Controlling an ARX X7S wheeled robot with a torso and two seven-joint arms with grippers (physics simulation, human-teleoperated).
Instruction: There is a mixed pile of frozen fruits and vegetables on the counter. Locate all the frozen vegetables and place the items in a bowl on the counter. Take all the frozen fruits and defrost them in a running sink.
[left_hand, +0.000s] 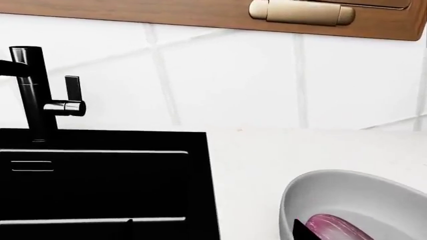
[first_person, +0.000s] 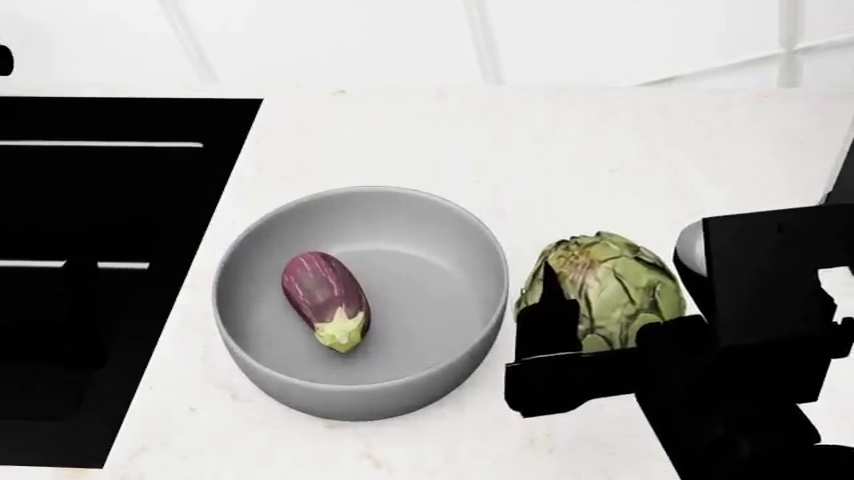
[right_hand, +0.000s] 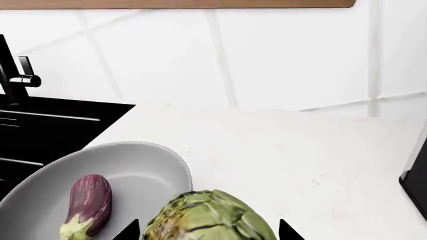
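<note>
The grey bowl (first_person: 441, 240) stands on the white counter (first_person: 561, 150), just right of the black sink (first_person: 120, 200). Inside it lies the purple eggplant (first_person: 324, 297), also in the wrist views (left_hand: 337, 227) (right_hand: 90, 200). The green artichoke (first_person: 607, 280) rests on the counter against the bowl's right side. My right gripper (right_hand: 207, 231) is open, one fingertip on each side of the artichoke (right_hand: 210, 215). My left gripper (left_hand: 213, 230) is open and empty, over the sink's right edge next to the bowl (left_hand: 347, 192). The frozen fruits are out of view.
The dark faucet (left_hand: 33, 95) stands at the back of the sink (left_hand: 100, 185), with no water showing. A white tiled wall runs behind the counter, with a wooden cabinet and brass handle (left_hand: 300, 11) above. A black object (right_hand: 417, 170) sits at the counter's right.
</note>
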